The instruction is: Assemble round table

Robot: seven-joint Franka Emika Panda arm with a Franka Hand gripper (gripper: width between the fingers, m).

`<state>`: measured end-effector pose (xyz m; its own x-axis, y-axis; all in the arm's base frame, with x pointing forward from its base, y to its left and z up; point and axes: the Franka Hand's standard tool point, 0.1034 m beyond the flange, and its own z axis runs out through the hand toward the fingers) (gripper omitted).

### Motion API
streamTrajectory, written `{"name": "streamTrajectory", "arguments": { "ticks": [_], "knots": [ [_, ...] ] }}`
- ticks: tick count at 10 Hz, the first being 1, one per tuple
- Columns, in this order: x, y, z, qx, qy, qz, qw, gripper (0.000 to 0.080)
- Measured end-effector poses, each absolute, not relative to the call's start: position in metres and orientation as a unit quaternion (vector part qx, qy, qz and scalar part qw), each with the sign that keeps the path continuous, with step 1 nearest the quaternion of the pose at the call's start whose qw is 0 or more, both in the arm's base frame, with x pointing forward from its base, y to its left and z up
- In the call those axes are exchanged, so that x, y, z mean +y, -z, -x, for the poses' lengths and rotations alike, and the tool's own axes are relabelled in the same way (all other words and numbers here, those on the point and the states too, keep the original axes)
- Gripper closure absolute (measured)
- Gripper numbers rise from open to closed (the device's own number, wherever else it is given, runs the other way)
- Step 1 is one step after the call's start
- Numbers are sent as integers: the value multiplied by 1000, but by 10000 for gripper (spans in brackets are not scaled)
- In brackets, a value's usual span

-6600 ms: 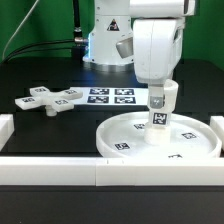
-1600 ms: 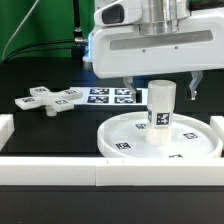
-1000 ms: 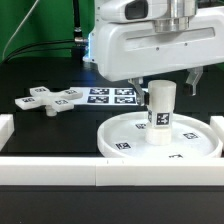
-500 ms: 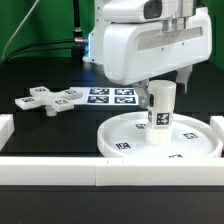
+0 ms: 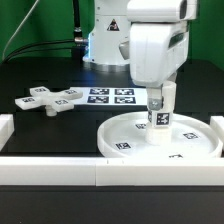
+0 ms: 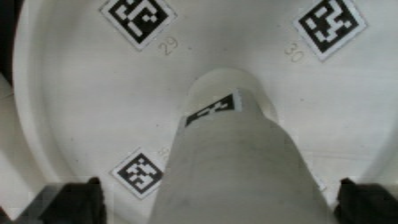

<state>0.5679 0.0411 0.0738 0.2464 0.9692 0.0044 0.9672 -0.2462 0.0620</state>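
Observation:
The large rimmed white disc (image 5: 115, 140) lies flat at the exterior view's right. The short thick leg (image 5: 158, 126) stands upright on its middle. My gripper (image 5: 160, 100) is lowered over the leg's top, one finger on each side. In the wrist view the leg (image 6: 249, 160) rises between my fingers (image 6: 79, 200), with a narrow gap on both sides, so the gripper (image 6: 222, 198) is open around it. The disc's tagged floor (image 6: 71, 90) fills the wrist view behind the leg. The cross-shaped base (image 5: 50, 99) lies loose at the exterior view's left.
The marker board (image 5: 112, 96) lies flat behind the disc, near the robot's base. A long white border bar (image 5: 60, 170) runs along the front edge, and another bar (image 5: 5, 125) stands at the exterior view's left.
My wrist has turned about a quarter turn above the leg, from broadside to narrow side on. The fingers now straddle the leg's top. The leg, disc and base have not moved.

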Motion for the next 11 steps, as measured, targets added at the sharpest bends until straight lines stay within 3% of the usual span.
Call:
{"name": "streamTrajectory", "arguments": {
  "ticks": [4,5,6,7,11],
  "knots": [
    [40,-74,-568,699,-10,-714,36,150],
    [39,-74,-568,695,-10,-718,36,241],
    [39,-73,-567,695,-9,-718,35,241],
    [38,-71,-563,695,-3,-718,30,384],
    [38,-71,-563,684,-3,-729,30,387]
  ]
}}
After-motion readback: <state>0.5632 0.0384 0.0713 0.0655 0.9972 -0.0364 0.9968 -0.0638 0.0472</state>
